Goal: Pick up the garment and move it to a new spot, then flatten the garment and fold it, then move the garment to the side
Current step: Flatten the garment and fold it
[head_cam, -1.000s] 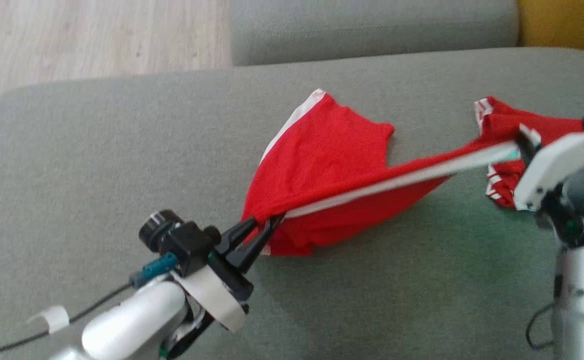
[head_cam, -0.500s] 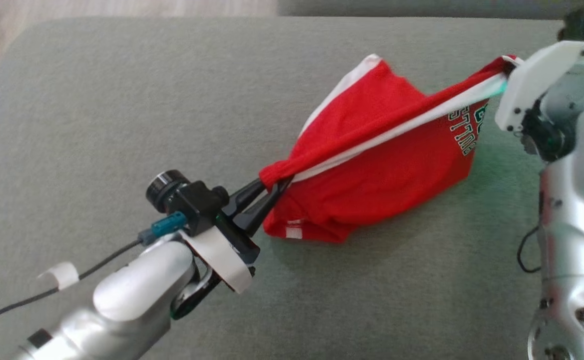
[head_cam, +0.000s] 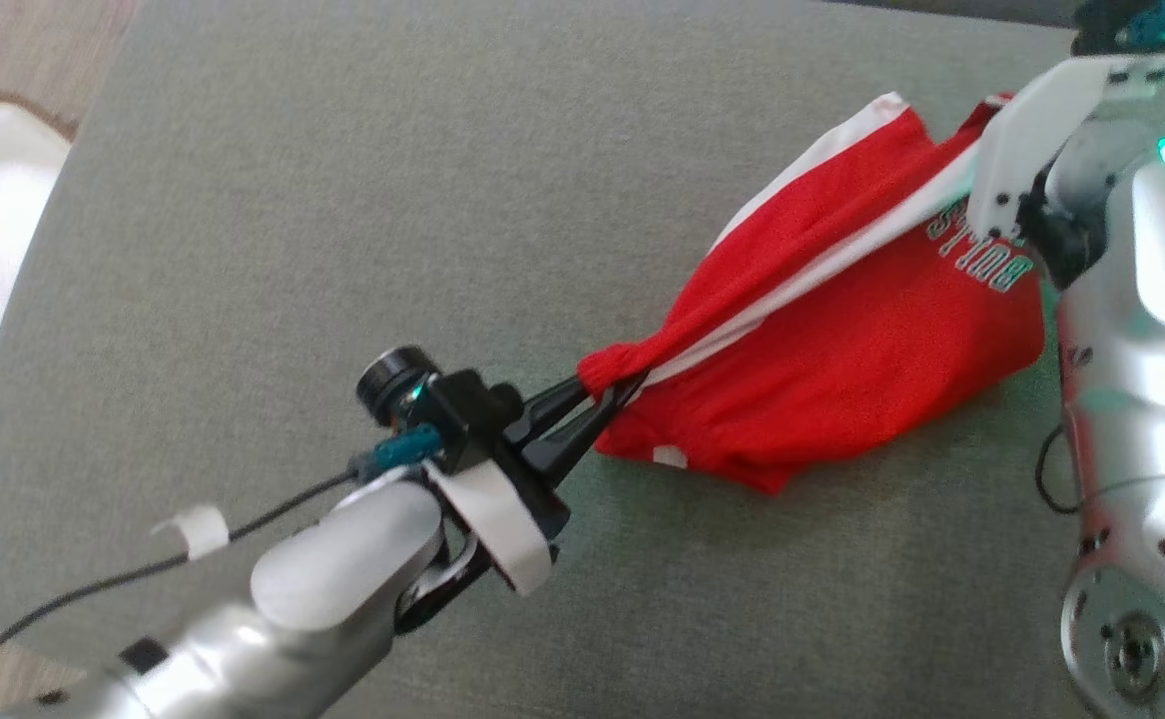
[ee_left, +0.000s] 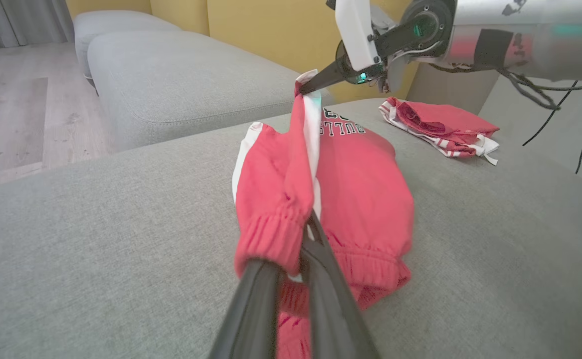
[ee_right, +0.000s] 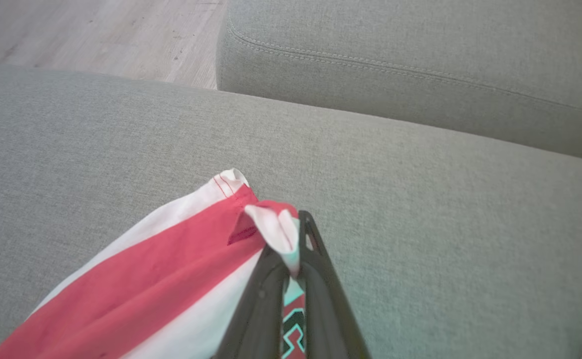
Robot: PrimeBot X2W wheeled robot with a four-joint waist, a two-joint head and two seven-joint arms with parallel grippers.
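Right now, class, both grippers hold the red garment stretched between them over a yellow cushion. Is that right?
The cushion is grey, not yellow, as the head view shows. The left gripper and right gripper do hold the red garment stretched between them over it.

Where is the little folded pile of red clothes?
In the left wrist view it's at the upper right: the folded red pile lies on the grey cushion, just beyond the held red shorts.

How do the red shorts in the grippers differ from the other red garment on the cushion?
The shorts are stretched between the left gripper and right gripper; the other garment lies folded on the cushion, untouched. The shorts show lettering and a broad white stripe; the other garment shows thin striped trim. Both are red and white.
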